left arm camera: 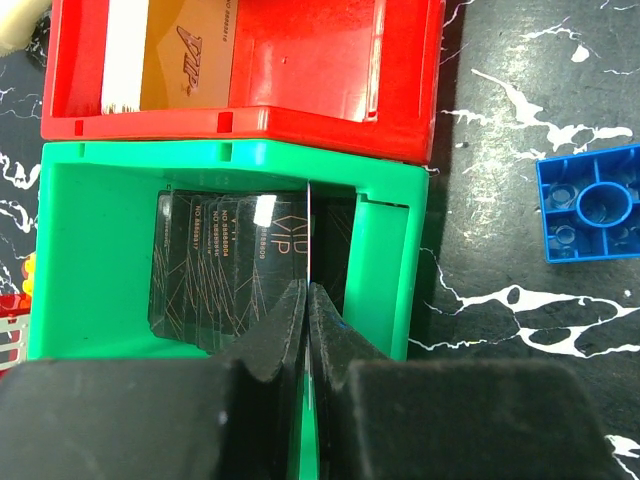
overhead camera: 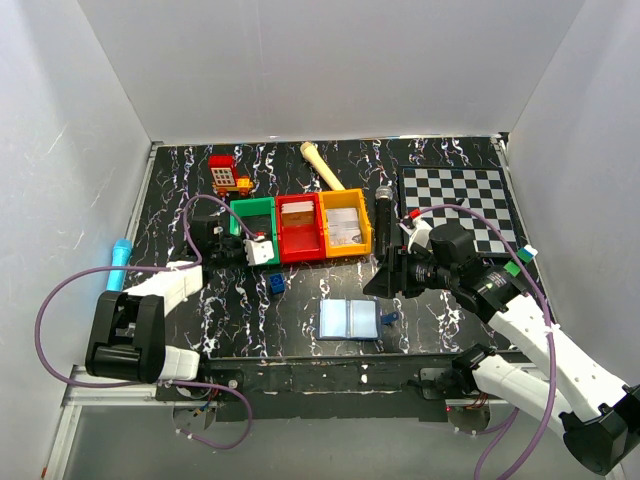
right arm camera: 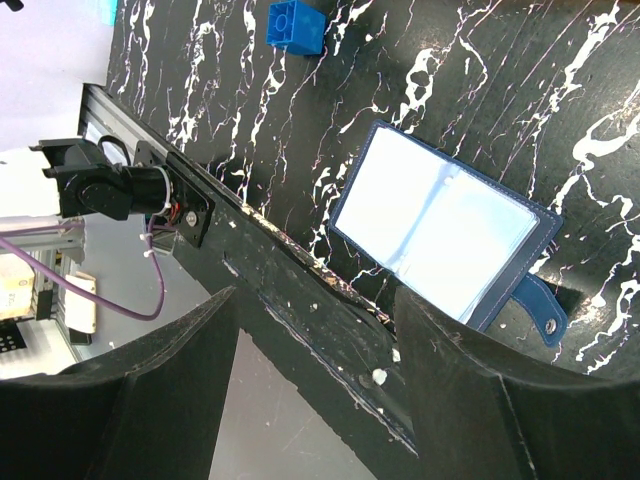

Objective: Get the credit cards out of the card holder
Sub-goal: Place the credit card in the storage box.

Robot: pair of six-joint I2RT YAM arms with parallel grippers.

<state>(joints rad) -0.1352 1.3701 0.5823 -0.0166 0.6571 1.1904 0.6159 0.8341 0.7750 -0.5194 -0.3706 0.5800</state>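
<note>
The card holder (overhead camera: pixel 349 320) lies open near the table's front edge, pale blue-grey inner faces up, strap tab at its right; it also shows in the right wrist view (right arm camera: pixel 440 225). My left gripper (overhead camera: pixel 252 250) is shut on a thin credit card (left arm camera: pixel 310 225), seen edge-on, over the green bin (left arm camera: pixel 90 250). Dark glossy cards (left arm camera: pixel 220 260) lie in that bin. My right gripper (right arm camera: pixel 315 300) is open and empty, hovering above the table beside the card holder; in the top view it (overhead camera: pixel 385 278) sits up and right of the holder.
A red bin (overhead camera: pixel 300 228) with a gold card and an orange bin (overhead camera: pixel 345 224) stand beside the green one. A blue brick (overhead camera: pixel 276 283) lies near the holder. A chessboard (overhead camera: pixel 460 205) is at the right, a toy (overhead camera: pixel 228 175) and a cream stick (overhead camera: pixel 322 165) at the back.
</note>
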